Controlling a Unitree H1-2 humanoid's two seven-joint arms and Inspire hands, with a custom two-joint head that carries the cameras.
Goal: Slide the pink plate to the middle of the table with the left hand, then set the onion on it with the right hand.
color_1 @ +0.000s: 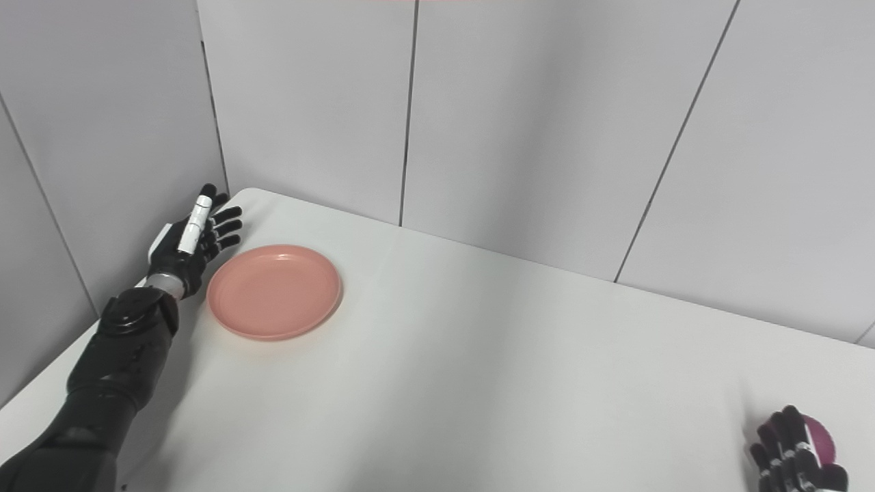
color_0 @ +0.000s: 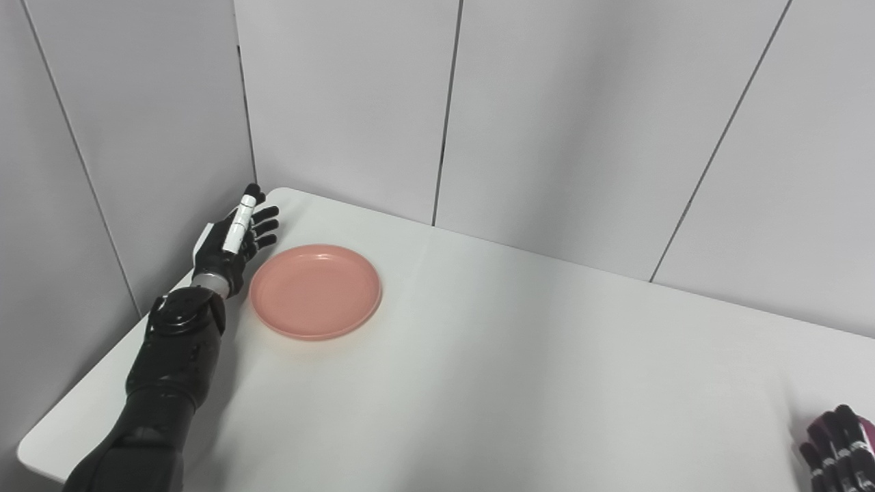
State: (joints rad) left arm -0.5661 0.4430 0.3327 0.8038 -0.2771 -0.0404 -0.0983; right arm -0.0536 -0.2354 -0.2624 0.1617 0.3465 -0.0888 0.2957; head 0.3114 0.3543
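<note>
1. A white table [color_0: 513, 355] fills the scene, set into a corner of grey wall panels [color_0: 581, 123]. The pink plate [color_0: 315, 292] lies flat near the far left corner, well away from the table's middle.
2. The plate is empty; nothing rests in or on it.
3. The left hand [color_0: 236, 240] is just beside the plate's left rim, fingers spread and extended, holding nothing. It does not touch the rim.
4. The right hand [color_1: 793, 451] sits at the bottom right corner, fingers open at the purple onion [color_1: 817, 437]. Much of it is cut off by the picture's edge, but it is not gripping the onion.
5. Risk: a push landing high on the low rim could tip the plate, or the fingers could ride over it, instead of sliding it.
6. Risk: an off-centre push could spin the plate toward the back wall.
7. Risk: the round onion could roll off the shallow plate if released carelessly.
</note>
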